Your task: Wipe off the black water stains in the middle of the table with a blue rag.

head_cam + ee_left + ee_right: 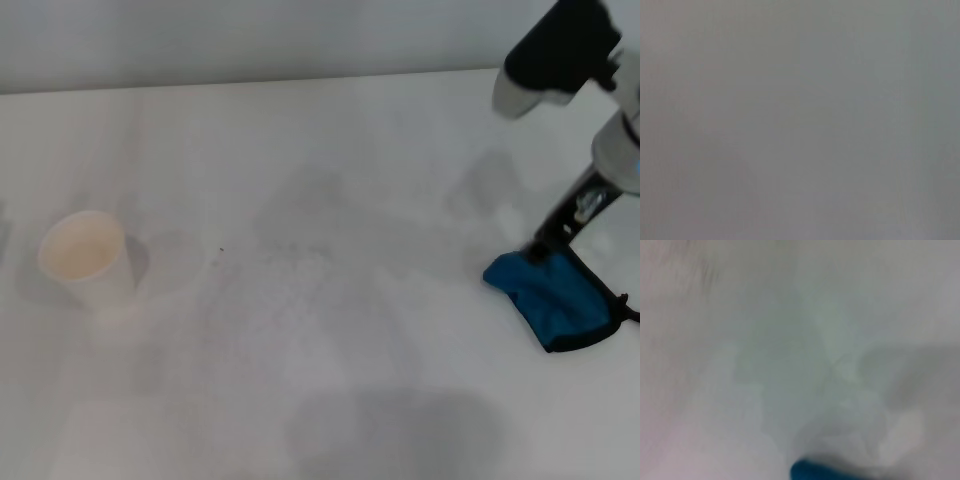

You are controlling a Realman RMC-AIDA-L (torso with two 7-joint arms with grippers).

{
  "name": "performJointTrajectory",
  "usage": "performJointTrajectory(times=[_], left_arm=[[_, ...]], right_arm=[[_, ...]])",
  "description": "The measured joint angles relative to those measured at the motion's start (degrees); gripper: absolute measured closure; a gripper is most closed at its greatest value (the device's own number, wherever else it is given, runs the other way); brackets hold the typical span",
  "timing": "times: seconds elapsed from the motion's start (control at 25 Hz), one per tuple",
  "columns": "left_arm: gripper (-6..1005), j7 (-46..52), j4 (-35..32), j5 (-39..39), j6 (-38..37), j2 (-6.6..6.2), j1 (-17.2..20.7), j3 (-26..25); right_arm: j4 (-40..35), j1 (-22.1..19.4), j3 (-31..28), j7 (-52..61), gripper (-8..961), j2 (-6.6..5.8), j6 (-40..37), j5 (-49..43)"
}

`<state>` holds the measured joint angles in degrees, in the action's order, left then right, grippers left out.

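White table (pixel 330 420) fills the head view, pale wall strip along the far edge. Middle of the table shows no dark blot; only a tiny dark speck (pixel 221 250) sits just right of the cup, plus faint greyish smudging over the centre, so the stain looks mostly gone or too faint to tell.

Blue rag (pixel 553 298) lies bunched on the right side of the table, well apart from the centre, black trim showing at its near right edge. Right gripper (pixel 548 246) is at the rag's far edge, dark fingers down onto the cloth and opening to let it go, though the pads are not clearly seen. Right wrist view shows only a sliver of the blue rag (pixel 812 471) against the white top. Left gripper is not visible anywhere; left wrist view is blank grey.

Paper cup (pixel 88 260) stands upright on the left, open end up, well clear of the rag.

Judged step: rag being let go off to the right. To do it well, open the fingers fully, lift them clear without dragging the cloth, and keep away from the cup so it is not knocked.

Count: one rag, one cup, one speck, one gripper in sight.
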<state>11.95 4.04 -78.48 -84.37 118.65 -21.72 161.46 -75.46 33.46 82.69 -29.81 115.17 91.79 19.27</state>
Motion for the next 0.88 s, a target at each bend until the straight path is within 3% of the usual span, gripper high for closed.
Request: performJointTrajectory(times=[0.28,0.44,0.48,0.88], left_arm=[[339,0.0,0.0,0.0,-0.21,0.0,0.17,0.0],[339,0.0,0.14,-0.01,-0.21,-0.04,0.36,0.0],[339,0.0,0.33,-0.1,-0.21,-0.08,0.38,-0.01],[339,0.0,1.48,-1.33,-0.24,-0.01,0.33,0.05]], right_arm=[[-4.0,-3.6,-7.4,-9.35,309,0.04,-6.3,8.22],[-1.27,-6.06,-16.78,-19.57,305,-0.03,-12.43,19.27],[-1.27,-6.06,-16.78,-19.57,306,-0.03,-12.43,19.27],[20.42,-7.62,-48.12,-49.16,308,-0.34,-16.88,47.32]])
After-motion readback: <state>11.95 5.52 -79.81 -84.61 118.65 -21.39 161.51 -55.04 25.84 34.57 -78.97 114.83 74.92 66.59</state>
